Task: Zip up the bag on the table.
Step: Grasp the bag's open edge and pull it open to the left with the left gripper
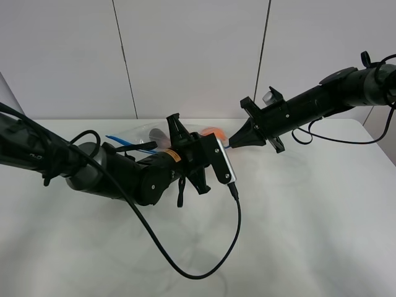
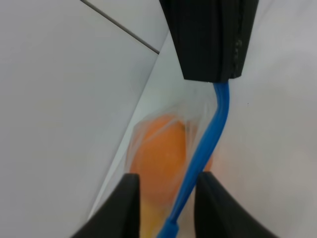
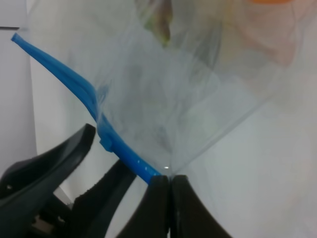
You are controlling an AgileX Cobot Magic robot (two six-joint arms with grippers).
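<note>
The clear bag [image 1: 141, 132] lies on the white table [image 1: 309, 216] behind my left arm, its blue zipper strip [image 1: 121, 140] showing at the left end. An orange [image 1: 213, 130] shows through it. My right gripper [image 1: 234, 143] is shut on the end of the zipper strip [image 3: 124, 151], with its closed tips [image 3: 168, 186] pinching it. My left gripper [image 1: 218, 144] is just beside it. In the left wrist view the left gripper [image 2: 166, 208] stands open, one jaw on each side of the strip [image 2: 205, 144], apart from it. The orange [image 2: 158, 153] sits behind the strip.
My left arm's black cable [image 1: 185, 269] loops over the table in front. A grey panelled wall [image 1: 192, 55] stands behind the table. My left gripper's fingers [image 3: 54, 163] show dark in the right wrist view, close to the strip.
</note>
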